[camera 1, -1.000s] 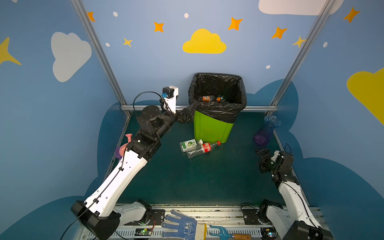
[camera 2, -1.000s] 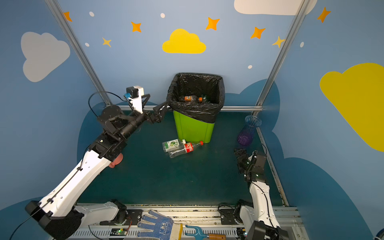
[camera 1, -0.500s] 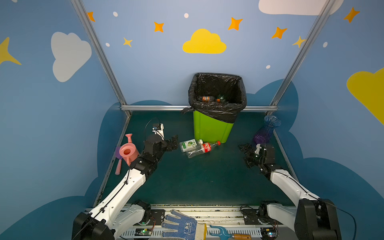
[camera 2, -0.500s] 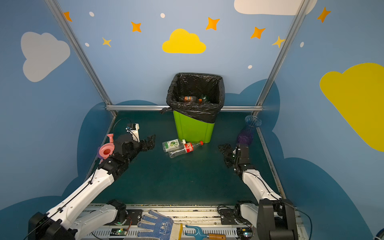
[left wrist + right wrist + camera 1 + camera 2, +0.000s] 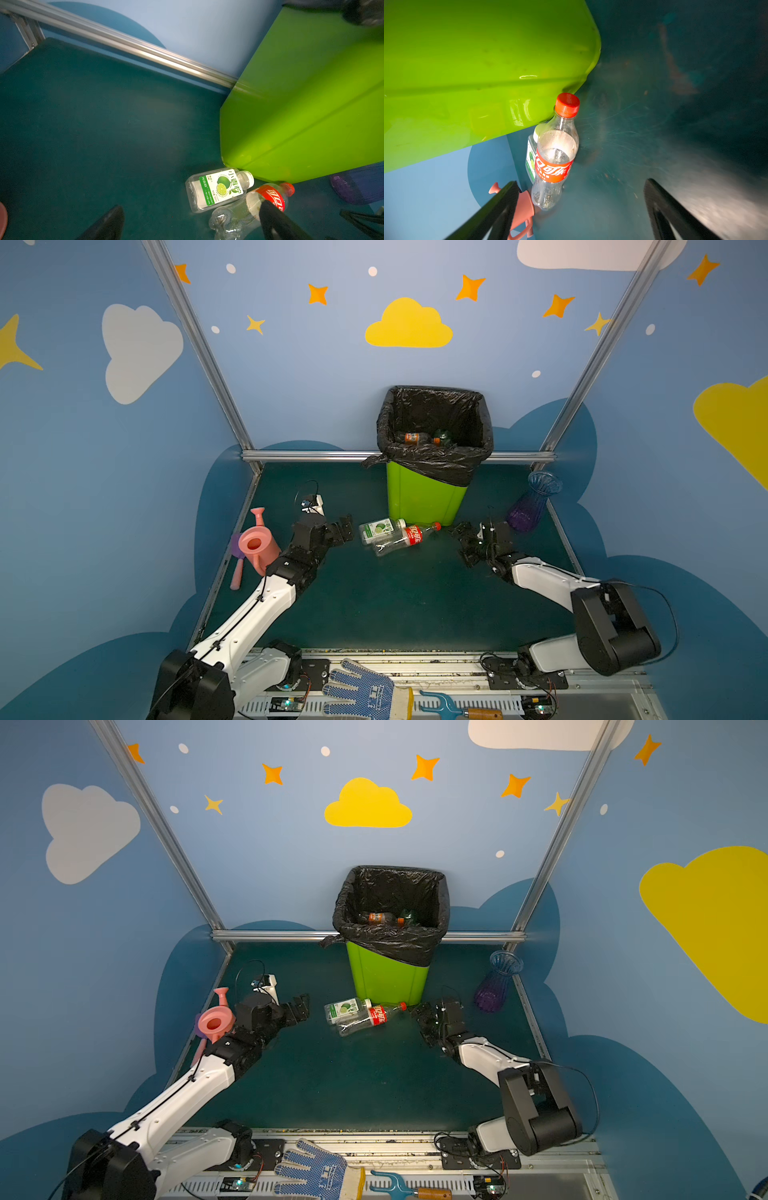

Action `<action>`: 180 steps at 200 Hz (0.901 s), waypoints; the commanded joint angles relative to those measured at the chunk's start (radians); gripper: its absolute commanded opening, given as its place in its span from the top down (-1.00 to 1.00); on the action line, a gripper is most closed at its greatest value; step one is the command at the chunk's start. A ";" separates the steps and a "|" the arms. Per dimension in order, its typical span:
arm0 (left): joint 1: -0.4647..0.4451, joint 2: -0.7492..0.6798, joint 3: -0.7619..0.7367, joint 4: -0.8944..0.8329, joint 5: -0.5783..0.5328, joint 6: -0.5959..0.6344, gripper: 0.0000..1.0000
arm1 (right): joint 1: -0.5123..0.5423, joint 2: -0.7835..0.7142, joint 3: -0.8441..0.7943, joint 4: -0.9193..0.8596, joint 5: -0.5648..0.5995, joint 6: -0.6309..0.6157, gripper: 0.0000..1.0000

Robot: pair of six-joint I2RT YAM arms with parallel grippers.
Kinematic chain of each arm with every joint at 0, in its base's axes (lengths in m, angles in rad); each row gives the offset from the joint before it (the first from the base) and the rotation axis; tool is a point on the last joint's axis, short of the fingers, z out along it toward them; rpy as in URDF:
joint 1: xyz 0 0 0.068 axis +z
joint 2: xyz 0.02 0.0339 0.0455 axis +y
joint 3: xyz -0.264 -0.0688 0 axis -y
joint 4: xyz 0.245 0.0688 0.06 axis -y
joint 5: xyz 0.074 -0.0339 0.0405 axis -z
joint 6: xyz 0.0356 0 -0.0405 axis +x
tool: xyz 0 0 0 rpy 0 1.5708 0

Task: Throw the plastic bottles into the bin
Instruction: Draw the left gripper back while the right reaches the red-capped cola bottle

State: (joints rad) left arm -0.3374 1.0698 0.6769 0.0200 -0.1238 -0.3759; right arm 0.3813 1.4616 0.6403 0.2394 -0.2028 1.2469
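Note:
Two plastic bottles lie side by side on the green floor at the foot of the bin (image 5: 424,497) (image 5: 386,979). One is clear with a lime label (image 5: 380,529) (image 5: 218,190), the other clear with a red label and red cap (image 5: 405,537) (image 5: 555,155). Inside the black-lined bin more bottles (image 5: 413,438) (image 5: 378,918) show. My left gripper (image 5: 344,529) (image 5: 192,207) is low, just left of the pair, open and empty. On their right, near the red cap, my right gripper (image 5: 463,543) (image 5: 581,181) is also open and empty.
A pink watering can (image 5: 257,545) (image 5: 523,207) stands by the left wall next to my left arm. A blue-purple vase (image 5: 530,506) (image 5: 357,187) stands at the right wall. A glove (image 5: 361,691) and a small rake (image 5: 453,707) lie on the front rail.
My left arm has come down from the bin's rim to the floor left of the bottles. My right gripper has swung in from the right wall towards the red-capped bottle.

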 commanded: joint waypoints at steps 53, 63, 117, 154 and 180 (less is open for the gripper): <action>0.026 -0.022 -0.029 -0.003 -0.016 -0.030 -1.00 | 0.163 0.209 0.182 0.049 0.037 0.157 -0.84; 0.028 -0.025 -0.033 -0.002 -0.016 -0.031 -1.00 | 0.178 0.226 0.200 0.040 0.044 0.169 -0.84; 0.037 -0.035 -0.046 -0.004 -0.016 -0.044 -1.00 | 0.224 0.322 0.300 -0.034 0.030 0.207 -0.83; 0.042 -0.043 -0.050 -0.012 -0.019 -0.043 -1.00 | 0.226 0.379 0.345 -0.051 0.030 0.220 -0.77; 0.046 -0.051 -0.055 -0.015 -0.022 -0.045 -1.00 | 0.226 0.399 0.385 -0.117 0.051 0.194 -0.70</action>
State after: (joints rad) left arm -0.2996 1.0393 0.6407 0.0162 -0.1268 -0.4099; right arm 0.6041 1.8427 0.9771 0.1974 -0.1757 1.4551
